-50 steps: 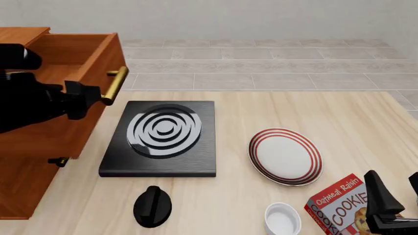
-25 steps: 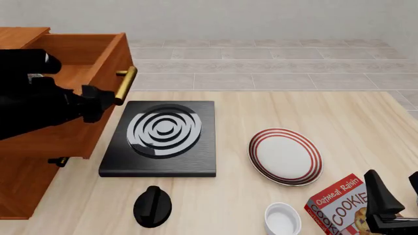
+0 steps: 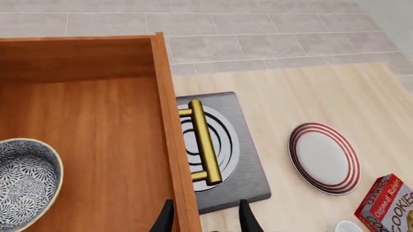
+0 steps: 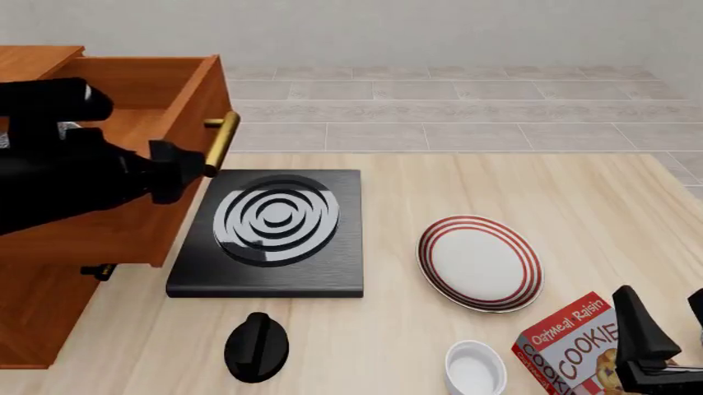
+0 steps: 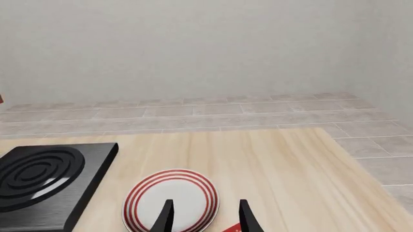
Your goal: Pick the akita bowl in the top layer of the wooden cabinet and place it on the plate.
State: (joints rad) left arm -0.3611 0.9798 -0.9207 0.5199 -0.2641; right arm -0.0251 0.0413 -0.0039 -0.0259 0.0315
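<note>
Jaws of left gripper [image 3: 201, 217] apart, astride top layer [image 3: 169, 145] front board; right gripper [image 5: 203, 212] apart, idle. Risk: clipping board when reaching akita bowl [image 3: 22, 181].

The cabinet [image 4: 44, 271] is smooth reddish wood with a shiny brass handle [image 3: 205, 141]. The table [image 4: 528, 197] is pale matt wood; the stove [image 4: 275, 239] is glossy black.

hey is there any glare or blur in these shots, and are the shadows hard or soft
Front view: sharp, no blur; a pale sheen crosses the stove rings; soft shadows hug the plate and the knob. Left wrist view: crisp speckles on the bowl, a highlight along the brass handle. Right wrist view: flat, even light.
</note>
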